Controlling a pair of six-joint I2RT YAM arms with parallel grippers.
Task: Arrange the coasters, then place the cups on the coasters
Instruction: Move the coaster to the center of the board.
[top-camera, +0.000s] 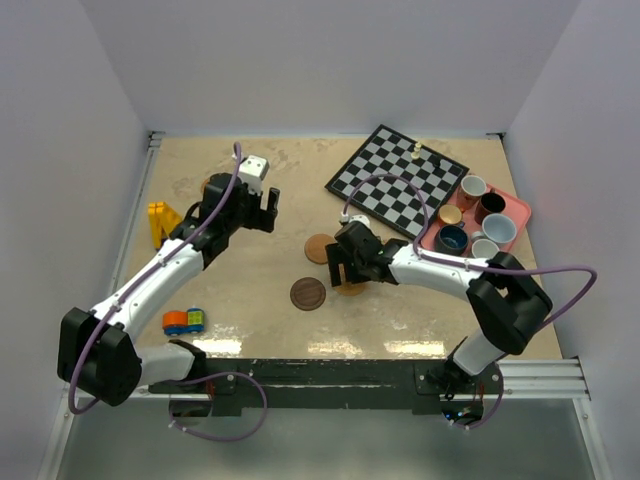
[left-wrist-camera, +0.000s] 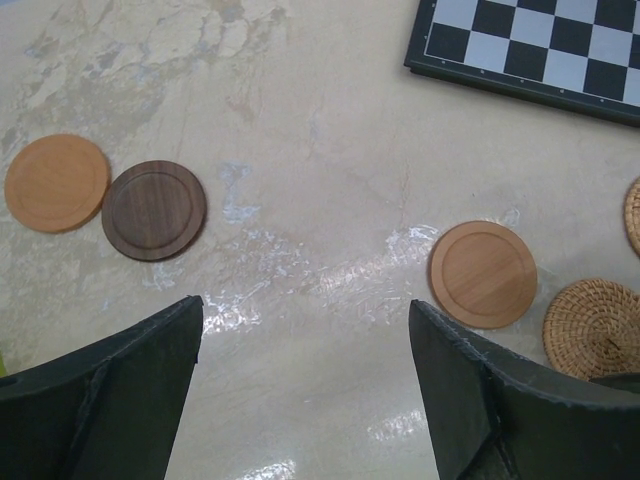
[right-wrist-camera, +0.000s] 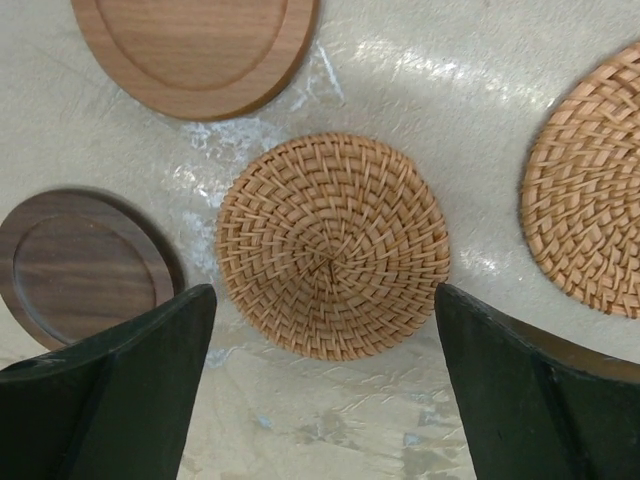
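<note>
Six coasters lie on the table. The left wrist view shows a plain tan coaster (left-wrist-camera: 56, 183) touching a dark brown coaster (left-wrist-camera: 154, 210), and further right a tan wood coaster (left-wrist-camera: 483, 273) beside a woven coaster (left-wrist-camera: 592, 328). My left gripper (left-wrist-camera: 305, 303) hangs open over bare table between them. My right gripper (right-wrist-camera: 325, 290) is open just above a woven coaster (right-wrist-camera: 333, 245), flanked by a second woven coaster (right-wrist-camera: 585, 180), a tan wood coaster (right-wrist-camera: 195, 50) and a dark brown coaster (right-wrist-camera: 80, 265). Several cups (top-camera: 452, 239) stand in the pink tray (top-camera: 517, 207).
A chessboard (top-camera: 397, 181) with one pale piece (top-camera: 417, 150) lies at the back, left of the tray. A yellow toy (top-camera: 163, 220) sits near the left wall. A small orange, blue and green toy (top-camera: 184, 321) rests by the left arm's base.
</note>
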